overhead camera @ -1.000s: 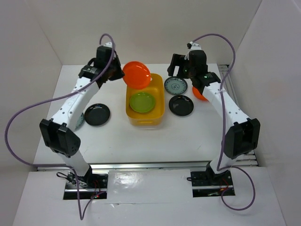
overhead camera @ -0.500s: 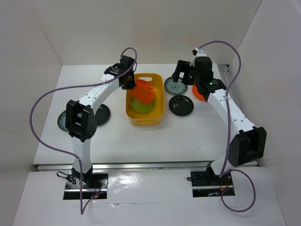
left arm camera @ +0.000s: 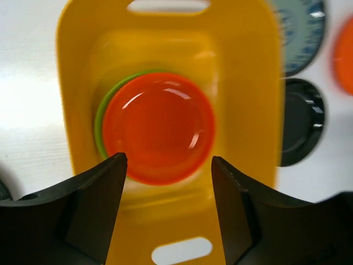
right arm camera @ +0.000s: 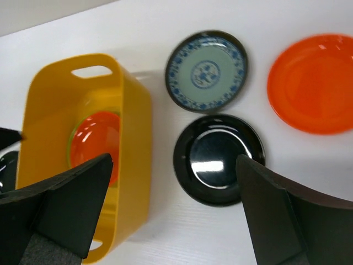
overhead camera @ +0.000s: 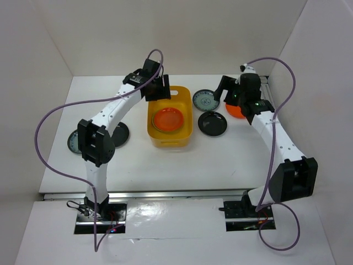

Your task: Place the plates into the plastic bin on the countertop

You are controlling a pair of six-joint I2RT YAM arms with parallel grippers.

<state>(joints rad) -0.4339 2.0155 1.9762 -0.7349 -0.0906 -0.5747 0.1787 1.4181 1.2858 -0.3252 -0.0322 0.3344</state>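
From above, the left gripper [overhead camera: 157, 89] is seen over the plastic bin [overhead camera: 187, 126], where an orange plate [overhead camera: 167, 118] is lying; the right gripper [overhead camera: 225, 93] is held near the patterned plate [overhead camera: 206, 100]. On the left wrist cam, the jaws are spread wide, nothing gripped, and a green plate [left arm camera: 101, 118] is peeking out under the orange one. On the right wrist cam, the jaws are fully open and empty, with 1 black plate [right arm camera: 219, 159] below on the countertop [right arm camera: 143, 33].
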